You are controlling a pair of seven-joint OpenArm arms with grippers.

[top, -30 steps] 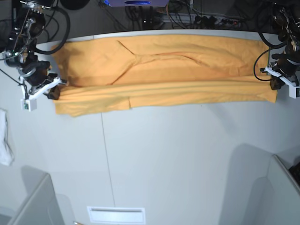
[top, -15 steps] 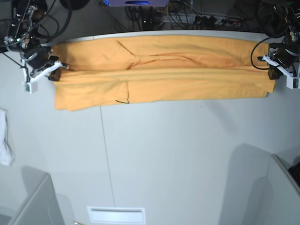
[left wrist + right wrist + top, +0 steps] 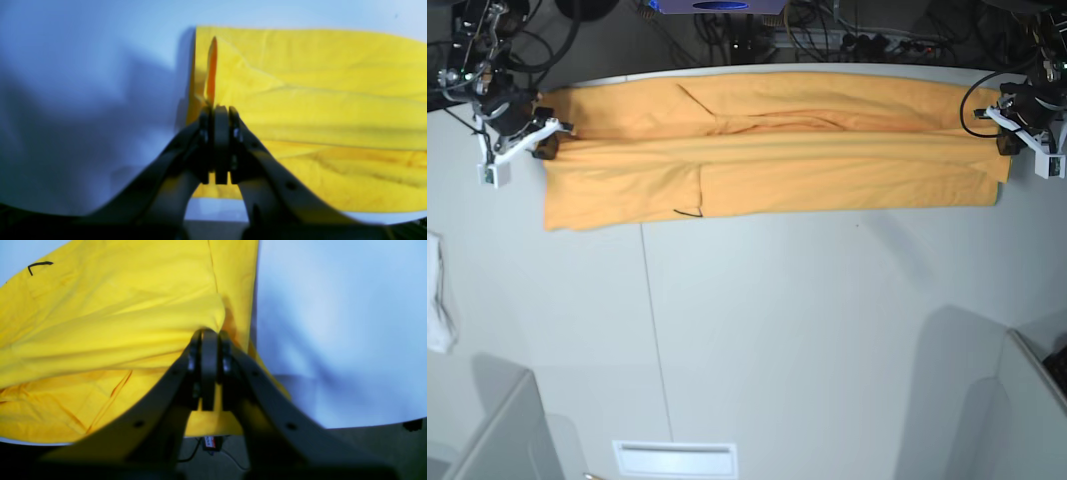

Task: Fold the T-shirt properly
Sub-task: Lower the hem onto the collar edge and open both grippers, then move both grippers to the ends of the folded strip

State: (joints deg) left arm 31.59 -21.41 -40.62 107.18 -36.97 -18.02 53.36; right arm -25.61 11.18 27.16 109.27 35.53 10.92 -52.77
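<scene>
The light-orange T-shirt [image 3: 777, 150] lies stretched in a long band across the far part of the table, its near half folded up over the far half. A small black mark [image 3: 689, 212] shows at its near edge. At the band's left end in the base view, my right gripper [image 3: 545, 148] is shut on the cloth; in the right wrist view the T-shirt [image 3: 100, 323] bunches over the closed tips of the right gripper [image 3: 208, 335]. My left gripper [image 3: 1004, 143] holds the other end. The left wrist view shows the left gripper [image 3: 216, 110] pinching a raised ridge of the T-shirt [image 3: 317, 100].
A small white cloth [image 3: 439, 300] hangs at the table's left edge. Grey bins stand at the near left [image 3: 502, 430] and near right [image 3: 1027, 400] corners. A white slot plate [image 3: 674, 458] sits at the front edge. Cables [image 3: 827, 40] crowd the space behind the table.
Both grippers have moved toward the far edge of the table, carrying the shirt's ends with them. The folded band now lies further back and flatter.
</scene>
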